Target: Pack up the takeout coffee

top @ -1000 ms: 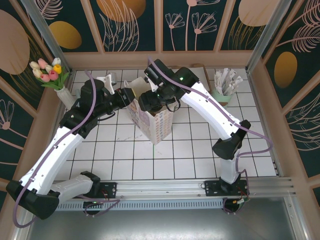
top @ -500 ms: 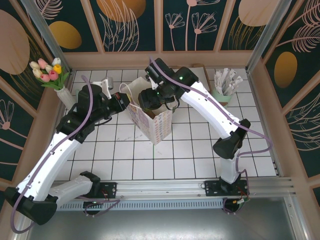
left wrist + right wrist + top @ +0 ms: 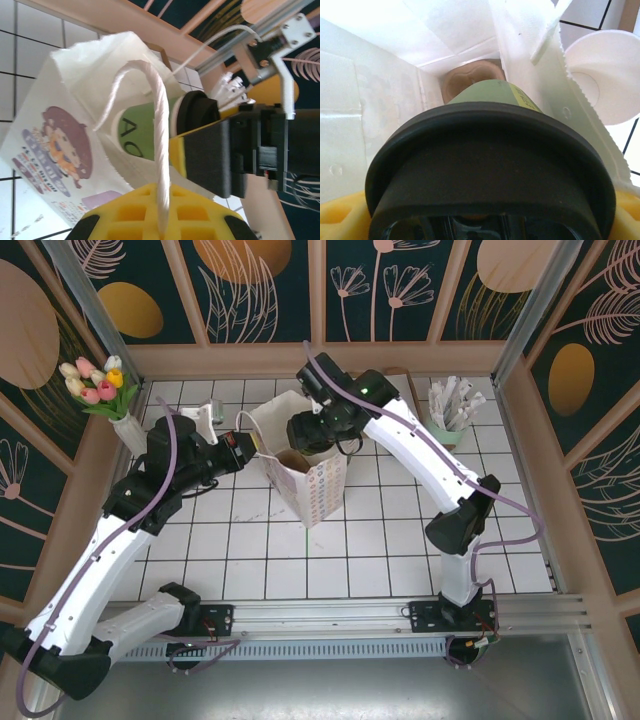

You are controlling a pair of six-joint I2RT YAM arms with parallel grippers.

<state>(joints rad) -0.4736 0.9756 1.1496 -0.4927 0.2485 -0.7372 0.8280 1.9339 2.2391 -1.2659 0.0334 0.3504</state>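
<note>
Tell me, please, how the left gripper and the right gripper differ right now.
The left gripper is shut, the right gripper wide. The left pinches the thin twisted cord handle of the printed white paper bag; the right grips the dark green paper cup with round black lid at the bag's mouth. Both have yellow finger pads.
</note>
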